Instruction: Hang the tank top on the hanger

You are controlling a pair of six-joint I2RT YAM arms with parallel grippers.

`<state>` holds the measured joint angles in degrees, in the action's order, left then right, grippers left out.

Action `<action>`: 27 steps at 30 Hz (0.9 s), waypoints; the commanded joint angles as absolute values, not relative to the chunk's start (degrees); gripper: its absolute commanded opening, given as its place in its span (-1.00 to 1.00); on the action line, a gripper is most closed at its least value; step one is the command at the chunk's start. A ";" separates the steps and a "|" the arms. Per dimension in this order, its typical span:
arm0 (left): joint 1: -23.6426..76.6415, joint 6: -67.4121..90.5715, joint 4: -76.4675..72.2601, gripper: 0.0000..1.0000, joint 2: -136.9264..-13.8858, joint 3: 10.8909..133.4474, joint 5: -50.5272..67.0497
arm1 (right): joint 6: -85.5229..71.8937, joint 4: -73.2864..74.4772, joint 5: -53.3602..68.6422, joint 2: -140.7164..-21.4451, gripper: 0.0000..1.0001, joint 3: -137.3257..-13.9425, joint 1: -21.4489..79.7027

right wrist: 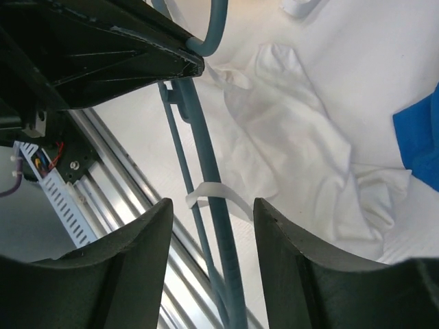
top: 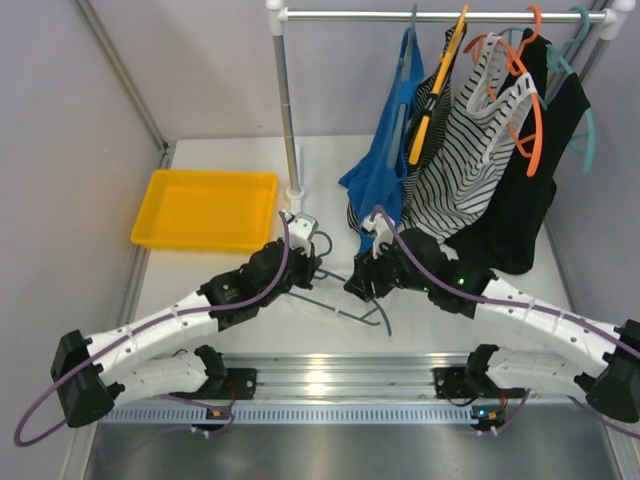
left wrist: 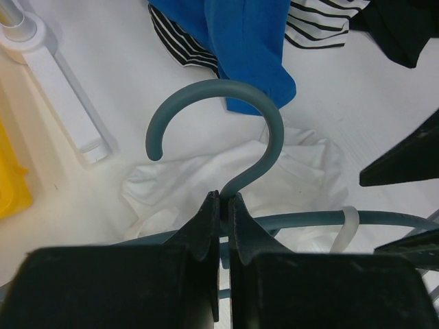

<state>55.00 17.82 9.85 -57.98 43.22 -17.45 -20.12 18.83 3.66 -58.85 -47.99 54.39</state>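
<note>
Left fingers (left wrist: 221, 205) clamped on hanger (left wrist: 271, 130) neck. Right fingers (right wrist: 154, 233) apart, straddling hanger arm; tank top (right wrist: 295, 151) strap looped over it, rest crumpled on counter (left wrist: 357, 103).

The left arm (top: 150, 338) and the right arm (top: 545, 312) are made of white links with black joints and black blocks at the base. A thin purple cable (top: 287, 245) lies along each of them. The fingers (left wrist: 199, 236) are matte black and wedge-shaped, and small green lights (top: 460, 281) glow on the right arm's black housing.
</note>
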 commanded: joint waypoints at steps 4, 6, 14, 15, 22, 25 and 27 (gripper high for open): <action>55.37 16.44 7.82 -1.00 -54.85 45.18 -16.35 | -15.47 10.73 18.01 -63.27 0.03 -48.78 48.87; 55.37 16.35 8.17 -1.00 -54.76 45.44 -16.43 | -15.64 9.76 20.03 -64.42 0.06 -48.78 48.95; 55.37 16.00 8.44 -1.00 -54.05 45.97 -16.96 | -18.28 6.94 21.63 -64.78 -0.18 -48.16 49.13; 55.37 16.00 8.52 -1.00 -53.97 46.14 -17.14 | -18.54 7.20 21.10 -64.51 -0.22 -48.16 49.22; 55.46 15.56 9.23 -1.00 -53.61 47.55 -17.23 | -18.54 8.17 18.72 -65.04 -0.23 -48.25 51.32; 55.46 15.47 9.40 -1.00 -53.52 47.99 -17.14 | -18.81 8.00 18.28 -65.13 -0.22 -48.25 51.50; 55.37 15.47 9.58 -1.00 -53.26 47.99 -17.23 | -18.81 7.91 17.84 -65.04 -0.22 -48.25 51.59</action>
